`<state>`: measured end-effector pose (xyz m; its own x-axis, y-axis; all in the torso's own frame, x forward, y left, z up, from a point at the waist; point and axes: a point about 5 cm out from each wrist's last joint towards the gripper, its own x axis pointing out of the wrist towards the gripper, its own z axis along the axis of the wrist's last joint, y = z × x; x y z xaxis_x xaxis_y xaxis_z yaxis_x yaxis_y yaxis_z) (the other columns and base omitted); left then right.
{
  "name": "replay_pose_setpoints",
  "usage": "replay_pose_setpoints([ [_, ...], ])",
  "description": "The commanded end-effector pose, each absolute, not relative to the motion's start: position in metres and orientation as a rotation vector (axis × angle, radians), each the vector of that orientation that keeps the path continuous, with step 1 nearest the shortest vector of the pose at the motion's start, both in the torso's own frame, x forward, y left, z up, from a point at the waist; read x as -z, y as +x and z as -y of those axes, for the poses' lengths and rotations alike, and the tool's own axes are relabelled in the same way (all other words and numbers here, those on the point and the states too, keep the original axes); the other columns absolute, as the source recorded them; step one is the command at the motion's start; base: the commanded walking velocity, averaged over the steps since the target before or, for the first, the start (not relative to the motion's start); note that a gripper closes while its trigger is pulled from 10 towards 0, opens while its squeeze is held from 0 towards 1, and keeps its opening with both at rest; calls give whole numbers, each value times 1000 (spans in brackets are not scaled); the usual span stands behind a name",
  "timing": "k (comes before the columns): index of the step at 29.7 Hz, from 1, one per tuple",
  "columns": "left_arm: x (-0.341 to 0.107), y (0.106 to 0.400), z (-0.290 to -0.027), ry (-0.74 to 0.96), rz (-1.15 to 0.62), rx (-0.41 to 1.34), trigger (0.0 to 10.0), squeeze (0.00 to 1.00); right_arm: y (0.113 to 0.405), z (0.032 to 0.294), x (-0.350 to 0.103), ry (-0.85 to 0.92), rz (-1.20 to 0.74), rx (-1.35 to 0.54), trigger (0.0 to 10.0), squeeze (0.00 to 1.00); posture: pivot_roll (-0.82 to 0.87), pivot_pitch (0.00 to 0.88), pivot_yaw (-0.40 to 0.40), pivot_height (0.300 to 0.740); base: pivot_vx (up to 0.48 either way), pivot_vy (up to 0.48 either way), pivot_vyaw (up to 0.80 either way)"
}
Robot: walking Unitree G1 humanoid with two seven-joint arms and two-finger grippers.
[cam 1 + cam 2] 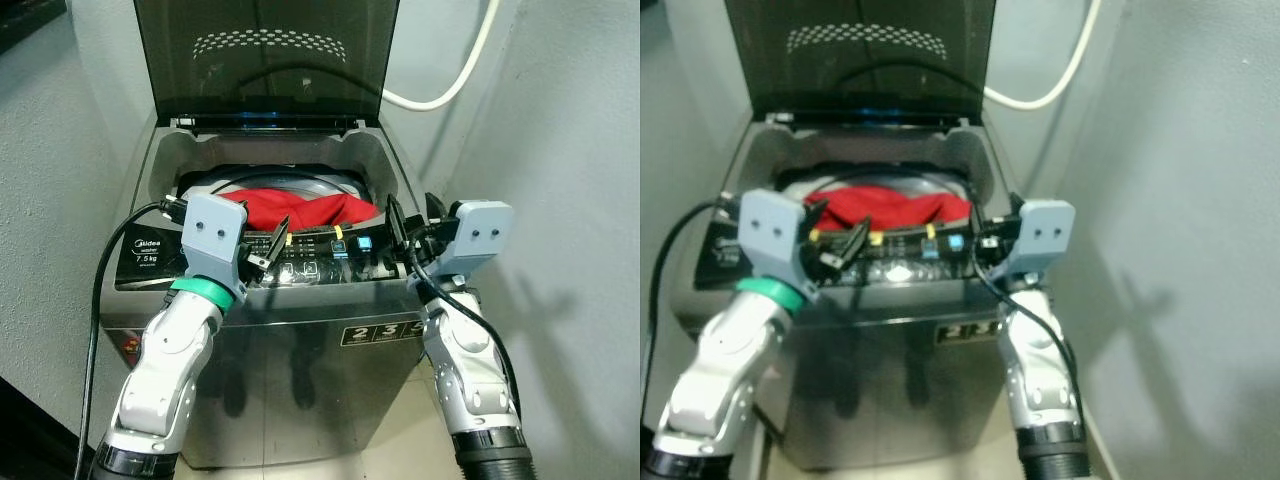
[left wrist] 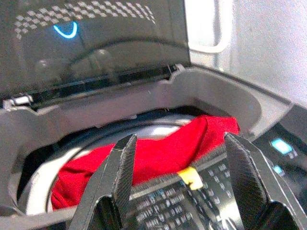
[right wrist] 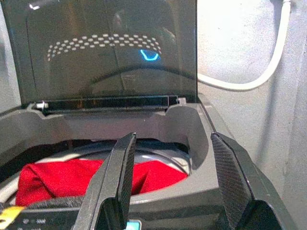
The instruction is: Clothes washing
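- The left gripper (image 1: pixel 272 248) is held with fingers spread wide over the black control panel (image 1: pixel 320 258).
- The right gripper (image 1: pixel 395 232), equally wide, is poised at the panel's right edge.
- Crumpled red cloth (image 1: pixel 300 210) is seen in the open grey top-loading washing machine (image 1: pixel 300 380).
- The dark lid (image 1: pixel 265 55) is raised upright behind.

A grey top-loading washing machine (image 1: pixel 300 370) stands in a corner between 2 walls, its dark tinted lid (image 1: pixel 265 50) raised upright at the back. A crumpled red garment (image 1: pixel 300 210) lies in the drum (image 2: pixel 43 187), heaped against the front of the opening just behind the black control panel (image 1: pixel 320 262), where small blue lights glow.
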<state>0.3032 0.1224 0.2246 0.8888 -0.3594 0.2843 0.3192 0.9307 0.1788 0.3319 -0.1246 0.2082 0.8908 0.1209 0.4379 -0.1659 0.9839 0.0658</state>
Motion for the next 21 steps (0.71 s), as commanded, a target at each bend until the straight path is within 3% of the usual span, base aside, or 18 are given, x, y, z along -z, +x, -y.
replay_pose_setpoints([
  [1, -210, 302, -120, 149, 254, 378, 10000, 0, 332, 131, -186, 78, 364, -124, 10000, 0, 25, 21, 14, 740, 0, 0, 0],
  [10, -188, 295, -124, 196, 185, 386, 10000, 0, 318, 148, -140, 52, 223, -76, 10000, 0, 26, 25, 23, 740, 0, 0, 0],
  [16, -190, 296, -125, 202, 193, 384, 10000, 0, 320, 147, -149, 52, 260, -72, 10000, 0, 25, 19, 30, 740, 0, 0, 0],
  [21, -198, 297, -124, 200, 227, 383, 10000, 0, 323, 141, -183, 52, 399, -92, 10000, 0, 30, 13, 32, 740, 0, 0, 0],
])
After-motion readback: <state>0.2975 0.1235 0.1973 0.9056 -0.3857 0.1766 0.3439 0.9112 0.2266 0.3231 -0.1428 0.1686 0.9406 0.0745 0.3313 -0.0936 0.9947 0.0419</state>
